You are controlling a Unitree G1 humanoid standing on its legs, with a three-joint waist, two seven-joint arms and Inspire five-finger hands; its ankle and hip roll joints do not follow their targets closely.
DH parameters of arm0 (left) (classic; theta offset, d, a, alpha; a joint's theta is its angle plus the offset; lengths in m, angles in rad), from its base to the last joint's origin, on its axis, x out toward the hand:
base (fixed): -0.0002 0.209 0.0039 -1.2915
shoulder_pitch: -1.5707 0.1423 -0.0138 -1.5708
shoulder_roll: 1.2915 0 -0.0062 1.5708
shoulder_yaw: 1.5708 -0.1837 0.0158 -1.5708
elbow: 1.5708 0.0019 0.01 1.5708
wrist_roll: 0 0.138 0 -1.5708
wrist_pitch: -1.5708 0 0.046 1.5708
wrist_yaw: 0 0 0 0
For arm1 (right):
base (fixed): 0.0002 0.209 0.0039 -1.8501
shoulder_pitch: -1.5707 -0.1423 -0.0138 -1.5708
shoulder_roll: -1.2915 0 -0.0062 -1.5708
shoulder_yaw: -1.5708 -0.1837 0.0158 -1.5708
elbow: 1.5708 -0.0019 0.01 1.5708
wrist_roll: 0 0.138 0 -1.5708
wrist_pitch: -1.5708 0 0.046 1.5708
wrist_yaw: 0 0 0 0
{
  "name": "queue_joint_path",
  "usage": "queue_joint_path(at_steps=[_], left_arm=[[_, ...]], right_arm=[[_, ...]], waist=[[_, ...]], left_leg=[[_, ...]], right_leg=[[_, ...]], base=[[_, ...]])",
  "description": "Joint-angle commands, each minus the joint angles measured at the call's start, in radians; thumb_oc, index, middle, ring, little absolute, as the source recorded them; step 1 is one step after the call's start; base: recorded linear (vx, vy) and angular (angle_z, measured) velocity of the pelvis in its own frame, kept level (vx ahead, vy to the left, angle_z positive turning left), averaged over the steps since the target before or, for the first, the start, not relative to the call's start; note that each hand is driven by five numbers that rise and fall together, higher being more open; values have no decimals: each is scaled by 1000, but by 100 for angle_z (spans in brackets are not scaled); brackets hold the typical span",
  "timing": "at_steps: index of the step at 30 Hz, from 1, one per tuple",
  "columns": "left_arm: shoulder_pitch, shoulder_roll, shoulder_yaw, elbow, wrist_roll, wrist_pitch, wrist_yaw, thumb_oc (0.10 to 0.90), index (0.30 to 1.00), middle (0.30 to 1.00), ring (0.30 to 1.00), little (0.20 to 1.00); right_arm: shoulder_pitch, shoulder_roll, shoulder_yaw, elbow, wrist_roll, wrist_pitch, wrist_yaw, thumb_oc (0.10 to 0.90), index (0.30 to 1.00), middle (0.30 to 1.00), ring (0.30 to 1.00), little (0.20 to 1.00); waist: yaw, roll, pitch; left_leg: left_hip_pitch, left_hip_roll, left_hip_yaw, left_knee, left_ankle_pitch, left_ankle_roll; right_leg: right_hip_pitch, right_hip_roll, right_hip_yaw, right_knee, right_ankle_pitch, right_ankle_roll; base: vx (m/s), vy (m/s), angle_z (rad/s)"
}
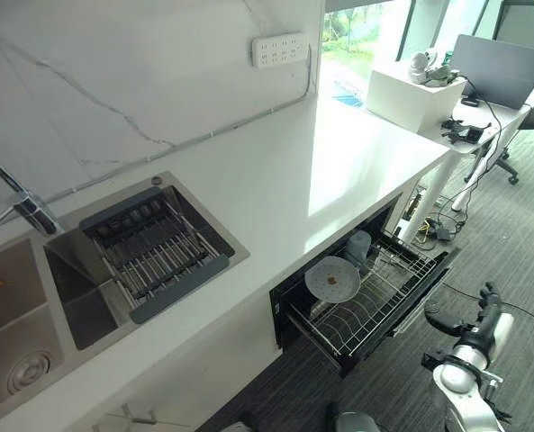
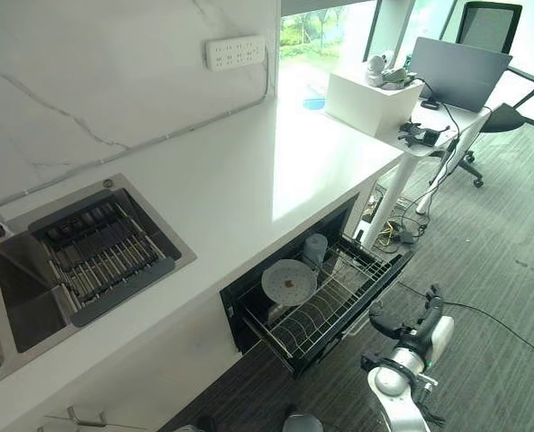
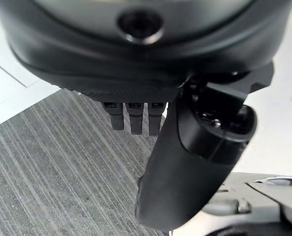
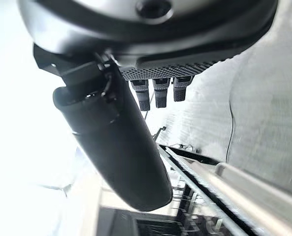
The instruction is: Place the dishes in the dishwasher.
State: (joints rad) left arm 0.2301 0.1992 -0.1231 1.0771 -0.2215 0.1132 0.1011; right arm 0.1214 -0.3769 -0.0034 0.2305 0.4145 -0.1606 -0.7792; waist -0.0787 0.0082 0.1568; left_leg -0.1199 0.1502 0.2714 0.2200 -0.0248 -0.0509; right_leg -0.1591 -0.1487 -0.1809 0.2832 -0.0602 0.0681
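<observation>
With a plate (image 1: pixel 331 278) standing on edge and a cup (image 1: pixel 358 246) behind it in the pulled-out dishwasher rack (image 1: pixel 402 301), where the tines prop them, both hands, right hand (image 1: pixel 483 317) beside it, left hand (image 3: pixel 136 115), look relaxed and seemingly empty.

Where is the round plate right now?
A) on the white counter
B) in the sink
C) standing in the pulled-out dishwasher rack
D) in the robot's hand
C: the plate stands on edge among the wires of the open dishwasher rack, under the counter's edge.
</observation>
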Motion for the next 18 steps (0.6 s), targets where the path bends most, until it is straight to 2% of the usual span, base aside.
queue_joint_path(at_steps=[1, 4, 5, 6, 8, 11, 14, 18], left_arm=[[-62, 8, 14, -42, 3, 9, 4, 800, 900, 900, 900, 900], [-81, 29, 21, -38, -1, 37, -16, 800, 900, 900, 900, 900], [-91, 36, 19, -27, -4, 41, -23, 800, 900, 900, 900, 900], [-130, 52, 11, 13, -14, 64, -36, 800, 900, 900, 900, 900], [-185, 64, -7, 69, -25, 67, -40, 800, 900, 900, 900, 900], [-229, 67, -23, 99, -37, 76, -35, 800, 900, 900, 900, 900], [-275, 62, -48, 109, -76, 98, -18, 800, 900, 900, 900, 900], [-341, 40, -81, 116, -107, 115, -3, 800, 900, 900, 900, 900]], right_arm=[[-95, -33, -142, -77, 89, -197, -19, 800, 900, 900, 900, 900], [-64, -34, -273, 16, 294, -239, 20, 800, 900, 900, 900, 900], [-63, -26, -307, 55, 433, -286, 133, 800, 900, 900, 900, 900], [-52, 0, -355, 190, 601, -251, 237, 800, 900, 900, 900, 900], [-73, 20, -354, 424, 680, -197, 335, 800, 900, 900, 900, 900], [-105, 26, -345, 578, 691, -177, 403, 800, 900, 900, 900, 900], [-156, 12, -314, 645, 655, -144, 437, 800, 900, 900, 900, 900], [-278, -27, -208, 723, 473, -95, 419, 800, 900, 900, 900, 900]], waist=[[-11, -23, 31], [-27, -26, 22], [-29, -26, 19], [-35, -23, 8], [-34, -19, 9], [-26, -9, 20], [-16, 8, 46], [11, 54, 101]], left_leg=[[-5, -2, -25, 80, -147, 12], [-2, 1, -15, 80, -150, 6], [-2, 2, -14, 80, -150, 5], [-3, 4, -15, 80, -150, 0], [12, 3, -19, 80, -156, -1], [24, -1, -29, 80, -152, 0], [18, -10, -46, 80, -136, -1], [-28, -29, -83, 80, -106, -8]], right_leg=[[94, 10, -2, 17, -107, 38], [89, 8, -4, 17, -107, 41], [90, 7, -6, 17, -109, 41], [95, 12, -12, 17, -114, 36], [116, 17, -18, 17, -131, 27], [131, 25, -24, 17, -138, 10], [139, 29, -41, 17, -138, -8], [123, 31, -77, 17, -136, -31]], base=[[-44, -50, -3], [-29, -43, -1], [29, -62, 1], [64, -76, 5], [83, -86, 6], [46, -44, 4], [-11, 20, 16], [-73, 64, 31]])
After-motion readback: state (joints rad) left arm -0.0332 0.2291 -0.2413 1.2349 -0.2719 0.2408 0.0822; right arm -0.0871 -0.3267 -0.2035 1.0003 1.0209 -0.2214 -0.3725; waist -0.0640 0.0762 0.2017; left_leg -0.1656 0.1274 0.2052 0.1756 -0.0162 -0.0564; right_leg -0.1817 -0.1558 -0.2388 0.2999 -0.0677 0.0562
